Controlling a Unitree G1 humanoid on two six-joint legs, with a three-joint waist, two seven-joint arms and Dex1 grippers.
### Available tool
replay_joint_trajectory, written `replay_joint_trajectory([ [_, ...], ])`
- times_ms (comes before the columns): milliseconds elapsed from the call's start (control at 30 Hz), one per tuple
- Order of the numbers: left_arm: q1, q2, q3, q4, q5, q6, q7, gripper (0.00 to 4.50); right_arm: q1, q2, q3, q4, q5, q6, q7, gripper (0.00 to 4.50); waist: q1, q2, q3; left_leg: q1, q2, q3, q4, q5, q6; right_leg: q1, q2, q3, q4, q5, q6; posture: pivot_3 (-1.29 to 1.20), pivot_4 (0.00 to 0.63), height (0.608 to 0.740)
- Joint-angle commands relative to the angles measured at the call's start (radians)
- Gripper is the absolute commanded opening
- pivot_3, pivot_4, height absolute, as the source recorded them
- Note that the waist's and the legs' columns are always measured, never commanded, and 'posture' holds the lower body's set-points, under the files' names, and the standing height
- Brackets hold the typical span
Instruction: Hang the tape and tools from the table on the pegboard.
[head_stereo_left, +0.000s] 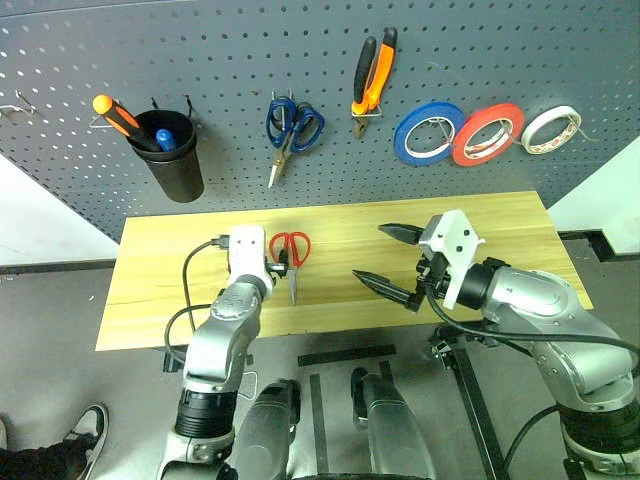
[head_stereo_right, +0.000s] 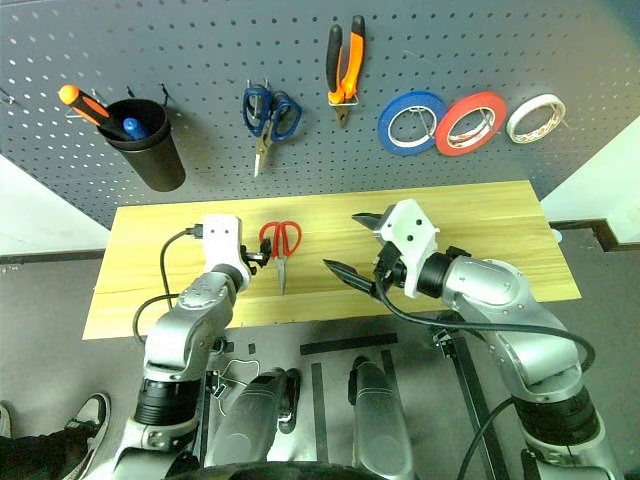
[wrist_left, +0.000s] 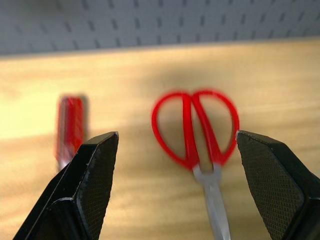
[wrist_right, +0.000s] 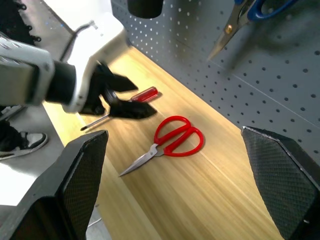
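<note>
The red-handled scissors (head_stereo_left: 291, 255) lie flat on the bench (head_stereo_left: 500, 215), loops toward the pegboard (head_stereo_left: 80, 60) on the far side, blades pointing near, so their long axis runs far to near. The left gripper (head_stereo_left: 282, 262), fingers spread and empty, sits just left of them and slightly nearer, aimed forward and a little down; it is the closer arm. A slim red-handled screwdriver (wrist_right: 131, 102) lies just left of the scissors. The right gripper (head_stereo_left: 388, 258) hovers well right, spread, empty. The red tape (head_stereo_left: 487, 133) and pliers (head_stereo_left: 372, 78) hang on the pegboard.
</note>
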Motion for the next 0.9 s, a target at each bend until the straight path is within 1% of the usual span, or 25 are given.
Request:
replay_joint_trajectory([
  [33, -0.014, -0.015, -0.026, 0.034, 0.019, -0.008, -0.006, 3.95, -0.015, 0.002, -0.007, -0.062, 0.028, -0.019, 0.004, 4.46, 0.000, 0.000, 0.000, 0.000, 0.000, 0.000, 0.000, 0.000, 0.000, 0.000, 0.000, 0.000, 0.000, 0.000, 0.000, 0.07, 0.279, 0.740],
  [167, -0.029, -0.058, -0.013, 0.150, 0.025, -0.037, 0.012, 3.95, -0.001, -0.003, -0.007, -0.080, 0.034, -0.016, 0.001, 4.46, 0.000, 0.000, 0.000, 0.000, 0.000, 0.000, 0.000, 0.000, 0.000, 0.000, -0.001, 0.000, 0.000, 0.000, 0.000, 0.07, 0.282, 0.740],
  [300, -0.054, -0.077, -0.013, 0.225, 0.033, -0.061, 0.014, 3.95, 0.012, -0.009, -0.006, -0.092, 0.032, -0.012, -0.005, 4.46, 0.000, 0.000, 0.000, 0.000, 0.000, 0.000, 0.000, 0.000, 0.000, 0.000, -0.001, 0.000, -0.001, 0.000, 0.000, 0.06, 0.283, 0.740],
  [900, -0.106, -0.102, 0.010, 0.359, 0.059, -0.131, 0.030, 3.95, 0.044, -0.026, -0.012, -0.114, 0.027, -0.006, -0.030, 4.46, -0.001, 0.000, 0.000, -0.001, 0.000, 0.000, 0.000, 0.000, 0.000, 0.000, -0.001, 0.000, -0.001, 0.000, 0.000, 0.05, 0.290, 0.740],
])
